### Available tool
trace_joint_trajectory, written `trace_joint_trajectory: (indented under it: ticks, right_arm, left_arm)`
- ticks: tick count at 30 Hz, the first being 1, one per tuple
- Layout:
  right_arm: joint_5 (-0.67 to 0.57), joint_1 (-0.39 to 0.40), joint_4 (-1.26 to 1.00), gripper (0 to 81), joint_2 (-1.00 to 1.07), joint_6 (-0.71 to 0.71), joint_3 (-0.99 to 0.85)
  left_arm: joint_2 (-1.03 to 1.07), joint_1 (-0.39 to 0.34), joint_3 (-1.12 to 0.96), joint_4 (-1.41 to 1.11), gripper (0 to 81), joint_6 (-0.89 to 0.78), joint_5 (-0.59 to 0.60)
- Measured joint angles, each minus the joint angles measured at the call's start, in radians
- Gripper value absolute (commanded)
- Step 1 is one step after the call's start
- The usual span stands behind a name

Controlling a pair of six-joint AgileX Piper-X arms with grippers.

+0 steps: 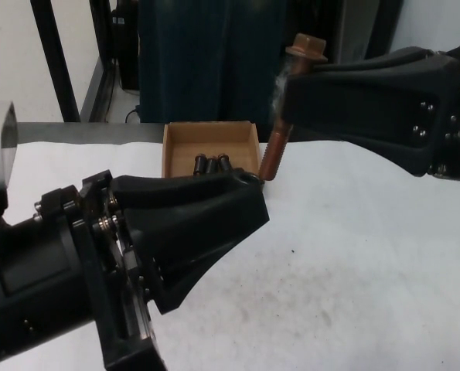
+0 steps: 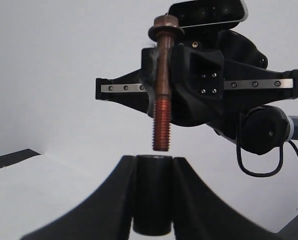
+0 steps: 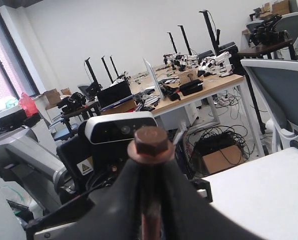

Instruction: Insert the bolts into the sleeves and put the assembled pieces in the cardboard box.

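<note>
My right gripper (image 1: 285, 116) is shut on a copper-coloured bolt (image 1: 279, 124), held upright with its flanged hex head on top and its threaded end (image 2: 161, 125) pointing down. In the right wrist view the bolt head (image 3: 150, 142) sits between the fingers. My left gripper (image 2: 153, 200) is shut on a black sleeve (image 2: 153, 192), open end up. The bolt tip hangs just above the sleeve's mouth, roughly in line with it. A cardboard box (image 1: 209, 143) stands at the back of the white bench (image 1: 353, 263), with dark assembled pieces (image 1: 212, 163) inside.
The left arm's black body (image 1: 75, 270) takes up the near left of the bench. A grey rail (image 1: 83, 133) runs behind the bench's back edge. Bare white surface lies to the right and in front of the box.
</note>
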Motion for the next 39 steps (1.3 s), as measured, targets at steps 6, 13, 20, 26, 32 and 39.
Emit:
trace_joint_trajectory:
  ticks: [6, 13, 20, 26, 32, 39]
  right_arm:
    - [0.000, 0.012, 0.000, 0.0, 0.000, 0.000, 0.000]
    - [0.000, 0.012, -0.001, 0.0, 0.006, 0.000, 0.000]
    - [-0.008, 0.014, -0.001, 0.0, 0.007, 0.000, 0.000]
    - [-0.019, 0.014, -0.004, 0.0, 0.007, 0.000, 0.000]
    - [-0.025, 0.014, -0.004, 0.0, 0.007, -0.024, 0.000]
    - [-0.046, 0.001, -0.002, 0.0, 0.007, -0.043, 0.000]
  left_arm:
    - [0.008, 0.000, 0.000, -0.018, 0.9, -0.025, 0.000]
    - [0.092, -0.002, 0.000, -0.106, 0.9, -0.083, 0.000]
    - [0.126, -0.004, 0.000, -0.158, 0.9, -0.088, 0.000]
    - [0.126, -0.004, 0.000, -0.163, 0.9, -0.092, 0.018]
    - [0.126, -0.004, 0.000, -0.173, 0.9, -0.102, 0.058]
    - [0.126, -0.004, 0.000, -0.173, 0.9, -0.098, 0.068]
